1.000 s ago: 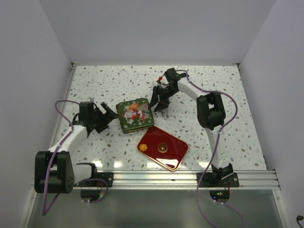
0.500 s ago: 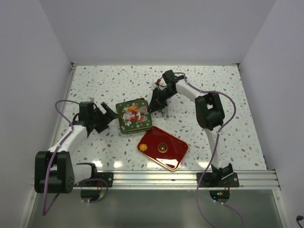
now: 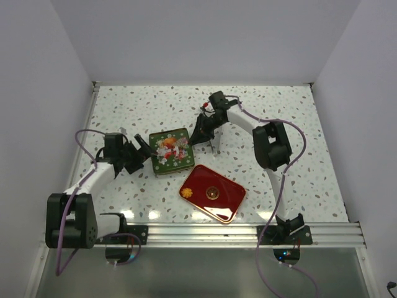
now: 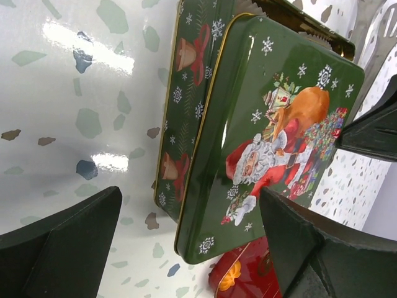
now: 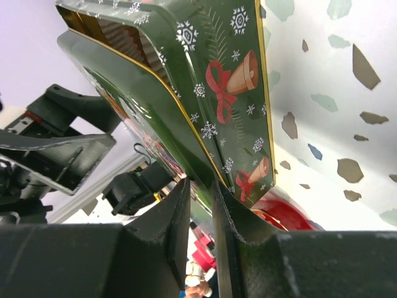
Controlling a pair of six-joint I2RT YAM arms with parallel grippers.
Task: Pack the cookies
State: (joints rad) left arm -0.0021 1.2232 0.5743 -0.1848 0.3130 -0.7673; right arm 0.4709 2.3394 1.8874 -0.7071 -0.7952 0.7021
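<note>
Speckled terrazzo table (image 3: 279,112), green Christmas tin (image 3: 169,151), red tray (image 3: 231,195)

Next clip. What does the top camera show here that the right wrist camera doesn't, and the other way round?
Only the top view: two cookies on the red tray, an orange cookie by its left corner and a brown cookie at its middle. Only the right wrist view: the right tool pressing its closed tips against the side of the lid, the lid's back end lifted off the tin, ridged paper showing in the gap. Both: the green tin, part of the red tray, and the speckled table.
</note>
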